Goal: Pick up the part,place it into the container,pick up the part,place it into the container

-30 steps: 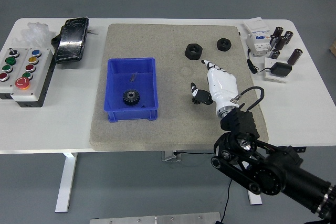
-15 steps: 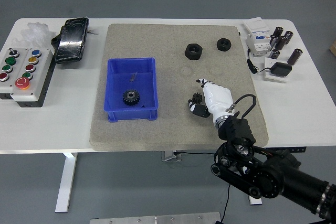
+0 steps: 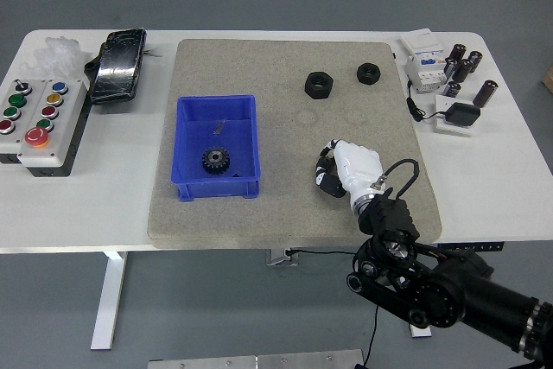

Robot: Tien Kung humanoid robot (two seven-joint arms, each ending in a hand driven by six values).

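Fingers of the right white robot hand curl over a small dark part on the grey mat, apparently mid-pickup; next, lift toward the blue plastic bin.

The right arm enters from the lower right corner of the frame, its black jointed segments running up and left to a black wrist just right of centre. At its end the white right hand sits in the lower middle of the frame, fingers curled inward to the left, black-tipped.
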